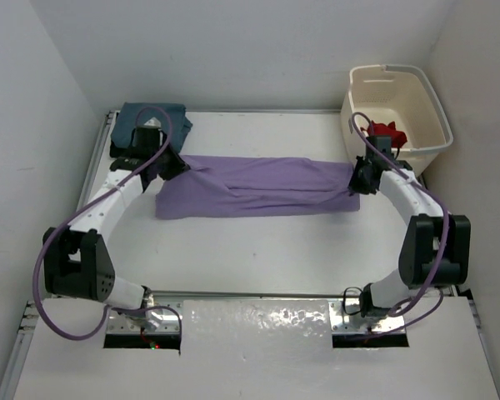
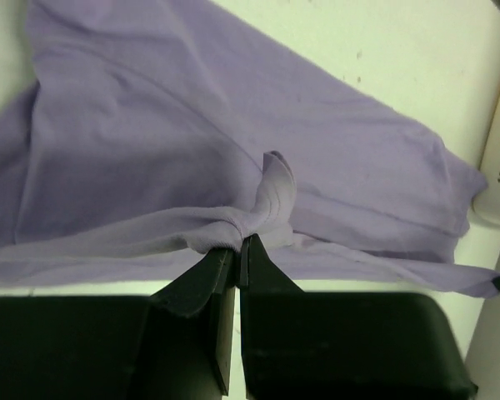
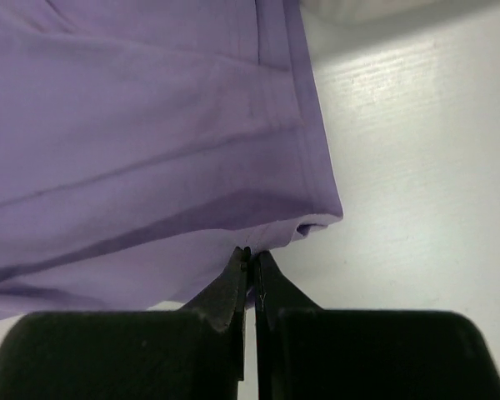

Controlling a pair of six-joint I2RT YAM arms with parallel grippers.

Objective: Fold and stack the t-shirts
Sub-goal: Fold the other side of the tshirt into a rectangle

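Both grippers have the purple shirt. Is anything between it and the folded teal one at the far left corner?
No loose object shows. The purple shirt lies just in front of the teal shirt. Only the left gripper, shut on the purple shirt's left end, and that arm's wrist overlap the teal shirt's near edge.

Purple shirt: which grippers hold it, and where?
Both hold the purple shirt: left gripper pinches a bunched edge, right gripper the opposite end's corner.

Cream basket [image 1: 431, 107] stands close behind right gripper [image 1: 356, 187]
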